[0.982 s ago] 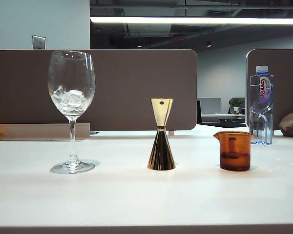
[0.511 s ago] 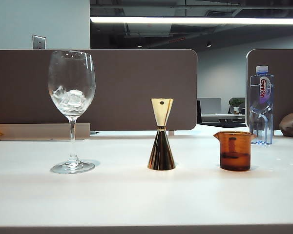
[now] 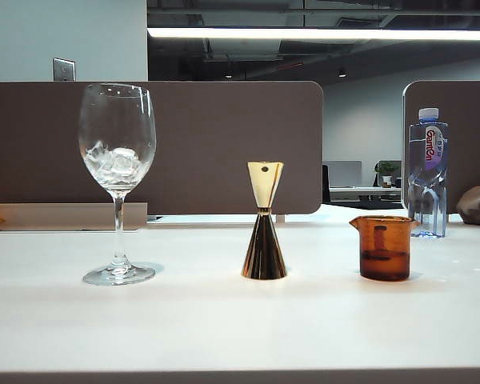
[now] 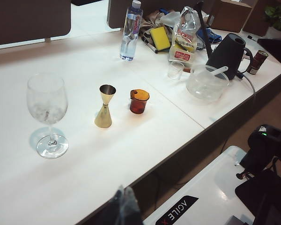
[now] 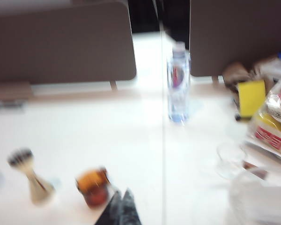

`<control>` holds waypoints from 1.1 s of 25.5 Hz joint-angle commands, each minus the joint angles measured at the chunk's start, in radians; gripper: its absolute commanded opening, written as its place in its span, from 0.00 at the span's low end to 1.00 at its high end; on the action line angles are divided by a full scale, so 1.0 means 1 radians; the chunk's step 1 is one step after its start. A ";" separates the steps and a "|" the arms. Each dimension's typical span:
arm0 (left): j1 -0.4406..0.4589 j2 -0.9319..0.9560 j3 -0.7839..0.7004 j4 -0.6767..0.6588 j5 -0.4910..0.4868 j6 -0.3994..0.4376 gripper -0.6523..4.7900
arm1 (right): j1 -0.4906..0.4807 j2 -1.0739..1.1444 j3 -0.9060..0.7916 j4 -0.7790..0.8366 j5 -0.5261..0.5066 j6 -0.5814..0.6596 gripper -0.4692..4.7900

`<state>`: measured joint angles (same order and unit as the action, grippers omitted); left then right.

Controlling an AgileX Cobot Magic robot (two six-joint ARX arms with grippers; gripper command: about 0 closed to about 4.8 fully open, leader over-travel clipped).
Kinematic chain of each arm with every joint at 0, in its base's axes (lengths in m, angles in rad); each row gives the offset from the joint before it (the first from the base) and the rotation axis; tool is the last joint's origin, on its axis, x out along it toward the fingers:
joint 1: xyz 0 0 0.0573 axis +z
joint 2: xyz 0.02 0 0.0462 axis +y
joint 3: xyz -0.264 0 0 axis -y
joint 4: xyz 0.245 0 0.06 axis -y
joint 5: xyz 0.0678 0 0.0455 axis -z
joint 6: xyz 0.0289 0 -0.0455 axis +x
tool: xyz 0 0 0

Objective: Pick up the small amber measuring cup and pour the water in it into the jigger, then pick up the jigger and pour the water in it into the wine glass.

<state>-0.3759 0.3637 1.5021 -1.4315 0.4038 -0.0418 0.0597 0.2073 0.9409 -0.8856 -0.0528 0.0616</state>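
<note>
Amber measuring cup well below closed right hand.

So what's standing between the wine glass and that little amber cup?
The gold jigger stands alone between the wine glass and the small amber measuring cup, with bare white table on either side; the exterior view shows it best.

Brown partition panels back the white table under a ceiling light strip.
</note>
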 commanded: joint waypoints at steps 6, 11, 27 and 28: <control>0.001 0.001 0.003 -0.004 0.002 0.001 0.12 | 0.000 0.185 0.029 0.063 0.024 -0.092 0.09; 0.001 0.001 0.003 -0.004 0.002 0.001 0.12 | 0.028 0.325 -0.037 0.187 -0.084 -0.022 0.09; 0.001 0.001 0.003 -0.004 0.001 0.001 0.12 | 0.139 0.552 -0.662 1.082 -0.193 0.290 0.18; 0.001 0.001 0.003 -0.004 0.002 0.001 0.12 | 0.139 0.581 -0.706 1.161 -0.192 0.290 0.19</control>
<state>-0.3759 0.3641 1.5021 -1.4319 0.4030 -0.0418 0.1986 0.7712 0.2504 0.1696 -0.2466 0.3412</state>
